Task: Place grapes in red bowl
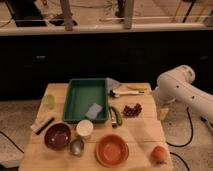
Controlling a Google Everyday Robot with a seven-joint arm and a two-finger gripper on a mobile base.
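- The white arm [187, 92] comes in from the right edge of the view and rises leftward to a rounded bend at its upper left.
- From that bend a short section drops straight down.
- The gripper [162, 111] hangs at its lower end, pointing downward, low under the bend.
- Its fingers stand apart, with nothing held between them.
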